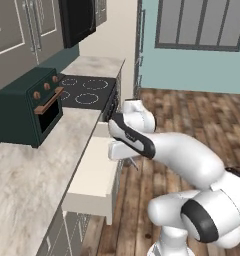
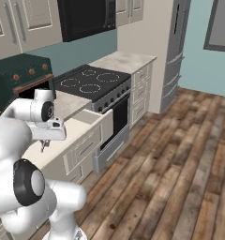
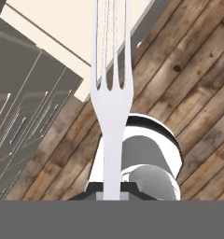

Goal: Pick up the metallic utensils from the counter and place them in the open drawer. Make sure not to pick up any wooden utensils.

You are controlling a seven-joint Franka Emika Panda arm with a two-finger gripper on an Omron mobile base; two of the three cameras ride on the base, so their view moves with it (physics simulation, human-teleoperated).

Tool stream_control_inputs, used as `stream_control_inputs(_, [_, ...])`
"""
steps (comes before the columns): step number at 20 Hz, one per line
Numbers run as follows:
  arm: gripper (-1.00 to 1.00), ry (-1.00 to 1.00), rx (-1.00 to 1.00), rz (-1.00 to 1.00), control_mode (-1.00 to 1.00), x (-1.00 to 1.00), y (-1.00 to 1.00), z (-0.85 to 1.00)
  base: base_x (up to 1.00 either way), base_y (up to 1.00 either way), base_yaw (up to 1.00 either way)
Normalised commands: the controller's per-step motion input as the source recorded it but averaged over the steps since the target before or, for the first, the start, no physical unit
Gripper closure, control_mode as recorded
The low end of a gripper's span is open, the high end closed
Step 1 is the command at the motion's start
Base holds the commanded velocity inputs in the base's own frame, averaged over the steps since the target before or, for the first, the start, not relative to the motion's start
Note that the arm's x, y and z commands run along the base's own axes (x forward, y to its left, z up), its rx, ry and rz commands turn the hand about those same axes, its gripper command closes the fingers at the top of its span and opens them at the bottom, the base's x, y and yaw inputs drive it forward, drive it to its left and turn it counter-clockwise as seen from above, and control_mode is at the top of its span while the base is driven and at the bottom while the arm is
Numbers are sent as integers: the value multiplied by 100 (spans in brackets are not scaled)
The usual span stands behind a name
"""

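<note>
While I watch the left base view, my gripper [image 1: 133, 164] hangs beside the open drawer [image 1: 94, 175], just off its front | right base view: gripper [image 2: 44, 144] beside that drawer [image 2: 88, 123] | hand view: fingers pinched tight on a pale silvery fork [image 3: 111, 95] (tines pointing away), drawer [image 3: 62, 28] beyond.

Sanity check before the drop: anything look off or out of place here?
Nothing spilled or damaged. The gripper is shut on a silver fork, tines pointing away from the hand. In the hand view it hangs over the wood floor beside the open drawer, not over it.
</note>
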Motion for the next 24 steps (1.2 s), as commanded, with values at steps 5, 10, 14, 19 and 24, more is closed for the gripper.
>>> stream_control_inputs(5, [100,-3,-7,-12,-100,34,33,-56,0,0,0])
stream_control_inputs(10, [100,-6,0,-8,-100,50,12,-2,0,0,0])
stream_control_inputs(14, [100,-2,0,-5,-100,59,0,-33,0,0,0])
stream_control_inputs(19, [100,-5,-1,-1,-100,51,6,-46,0,0,0])
stream_control_inputs(24, [100,-8,0,0,-100,55,19,-14,0,0,0])
